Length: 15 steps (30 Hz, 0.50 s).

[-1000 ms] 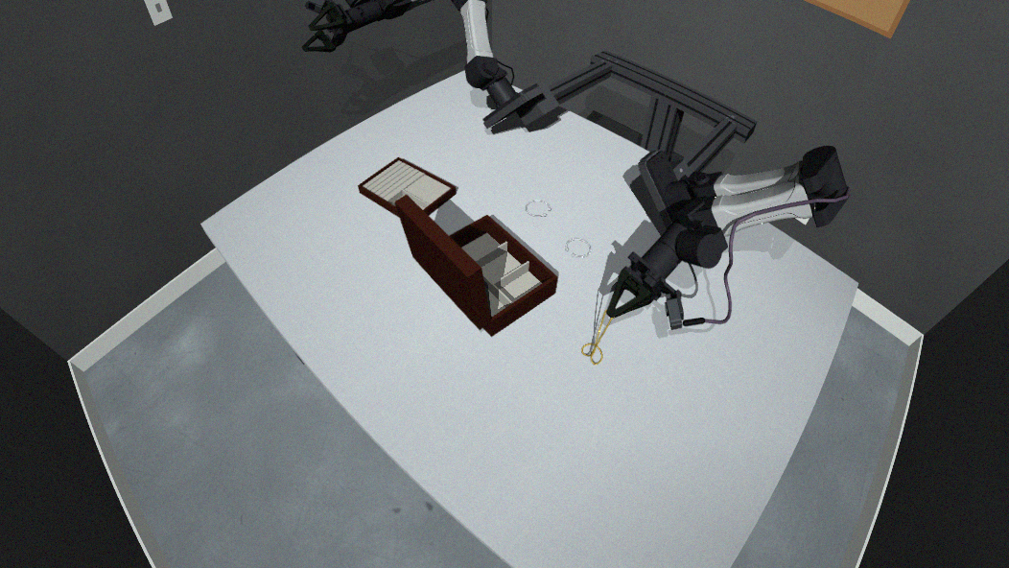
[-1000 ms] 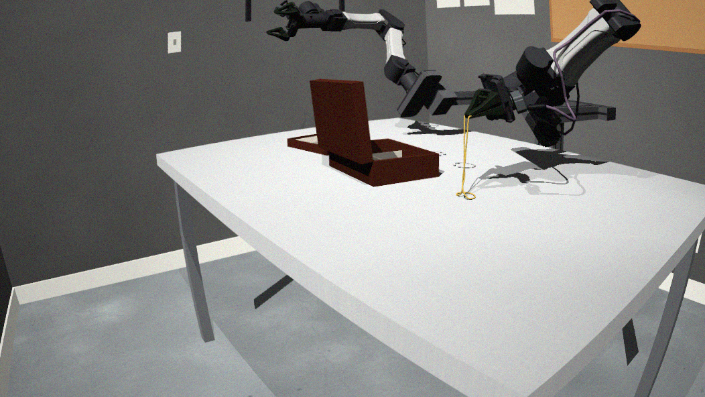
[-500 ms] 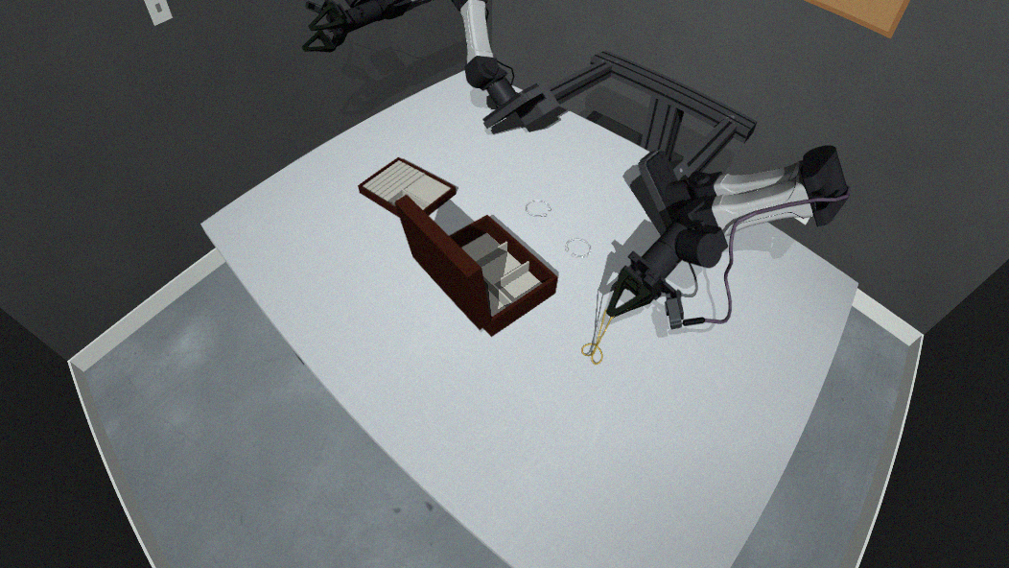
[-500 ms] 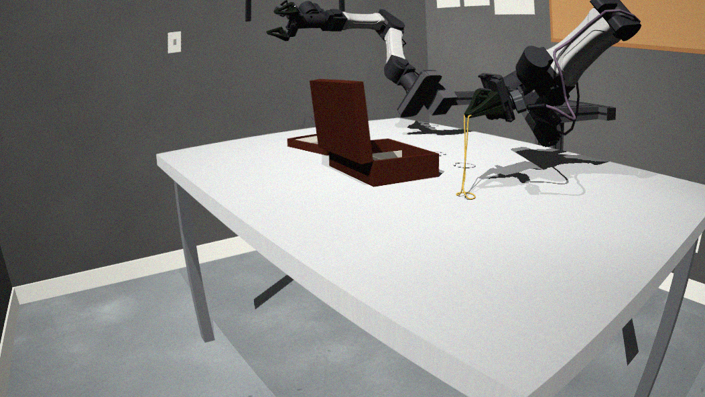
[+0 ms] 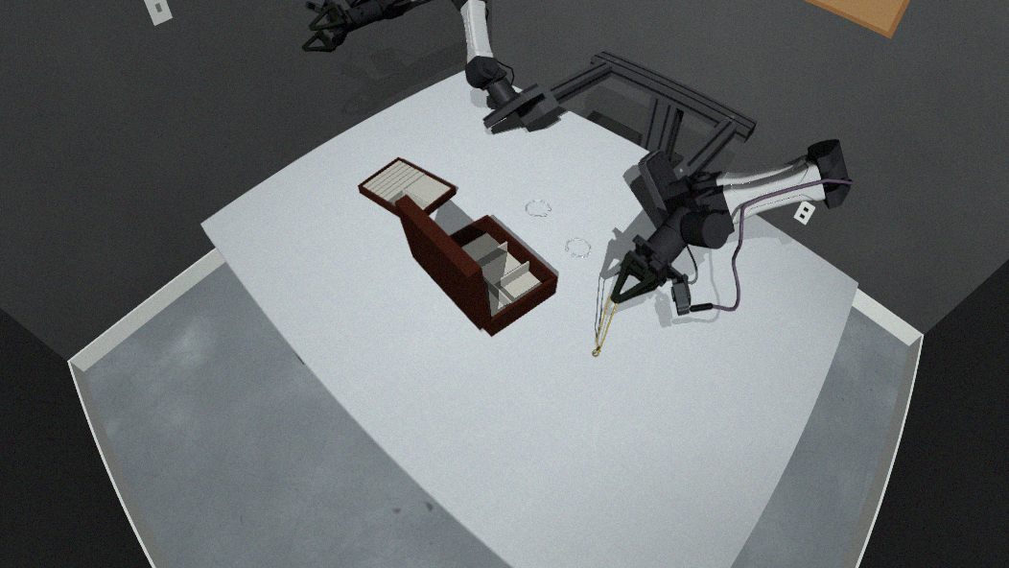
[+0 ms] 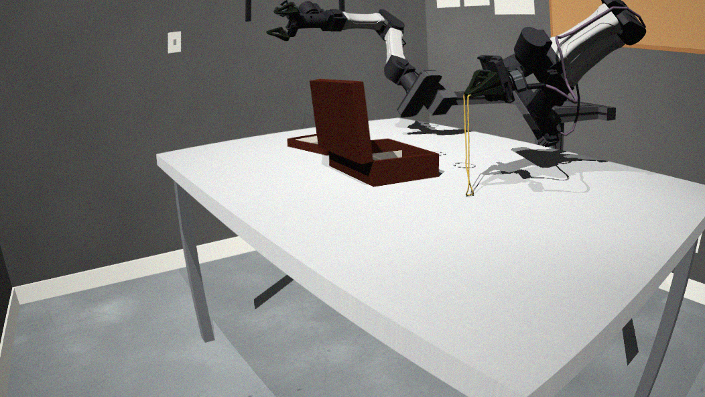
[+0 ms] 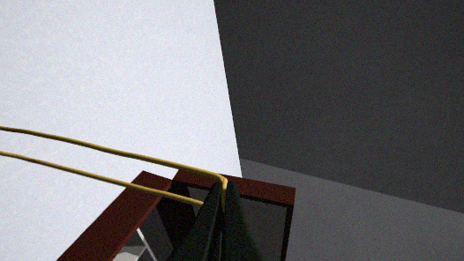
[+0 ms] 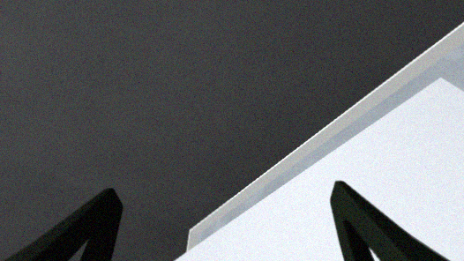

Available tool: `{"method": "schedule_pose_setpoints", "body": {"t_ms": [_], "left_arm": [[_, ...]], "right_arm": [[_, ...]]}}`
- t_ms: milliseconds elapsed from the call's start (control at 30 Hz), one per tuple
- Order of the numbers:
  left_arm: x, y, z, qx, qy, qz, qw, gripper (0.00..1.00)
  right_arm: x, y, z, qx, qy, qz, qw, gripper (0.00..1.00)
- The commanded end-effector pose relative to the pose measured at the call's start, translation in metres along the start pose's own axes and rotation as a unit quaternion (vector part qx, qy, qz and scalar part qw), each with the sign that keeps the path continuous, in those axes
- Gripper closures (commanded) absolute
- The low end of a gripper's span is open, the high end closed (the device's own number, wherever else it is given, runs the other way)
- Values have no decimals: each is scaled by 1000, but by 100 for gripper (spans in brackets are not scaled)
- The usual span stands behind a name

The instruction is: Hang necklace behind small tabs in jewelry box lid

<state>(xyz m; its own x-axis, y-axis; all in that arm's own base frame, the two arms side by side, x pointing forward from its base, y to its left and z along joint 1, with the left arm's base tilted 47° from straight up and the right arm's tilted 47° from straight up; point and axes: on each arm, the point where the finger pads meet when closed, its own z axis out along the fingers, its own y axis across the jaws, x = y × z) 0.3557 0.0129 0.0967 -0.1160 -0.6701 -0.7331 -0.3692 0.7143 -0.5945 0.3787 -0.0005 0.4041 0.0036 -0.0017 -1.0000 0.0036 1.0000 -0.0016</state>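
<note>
The left gripper [image 5: 615,300] [image 6: 466,94] [image 7: 225,190] pinches the gold necklace [image 5: 609,318] [image 6: 467,143] [image 7: 110,152]; the right gripper [image 5: 307,36] [image 6: 272,21] [image 8: 223,193] is wide open. Swinging low, the necklace could snag the jewelry box [image 5: 440,261] [image 6: 340,118] [image 7: 119,216] and tip it

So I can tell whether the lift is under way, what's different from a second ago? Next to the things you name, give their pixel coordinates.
The left claw [image 5: 615,301] [image 6: 466,93] [image 7: 225,190] has risen, holding the necklace [image 5: 608,324] [image 6: 468,147] [image 7: 110,150], whose spread bottom loops have drawn together. Nothing was newly grasped or released. The jewelry box [image 5: 440,257] [image 6: 404,170] [image 7: 106,216] and open right claw [image 5: 310,28] [image 6: 272,20] [image 8: 223,193] look unchanged.
</note>
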Motion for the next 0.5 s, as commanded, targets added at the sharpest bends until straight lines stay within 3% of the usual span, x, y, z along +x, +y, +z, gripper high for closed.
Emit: {"method": "schedule_pose_setpoints", "body": {"t_ms": [0,467], "left_arm": [[-2,-9,-3,-26,2,-5,1000,97],[-3,-44,-18,-16,5,-3,1000,97]], "right_arm": [[-12,1,-2,-3,-15,0,1000,0],[-12,1,-2,-3,-15,0,1000,0]]}}
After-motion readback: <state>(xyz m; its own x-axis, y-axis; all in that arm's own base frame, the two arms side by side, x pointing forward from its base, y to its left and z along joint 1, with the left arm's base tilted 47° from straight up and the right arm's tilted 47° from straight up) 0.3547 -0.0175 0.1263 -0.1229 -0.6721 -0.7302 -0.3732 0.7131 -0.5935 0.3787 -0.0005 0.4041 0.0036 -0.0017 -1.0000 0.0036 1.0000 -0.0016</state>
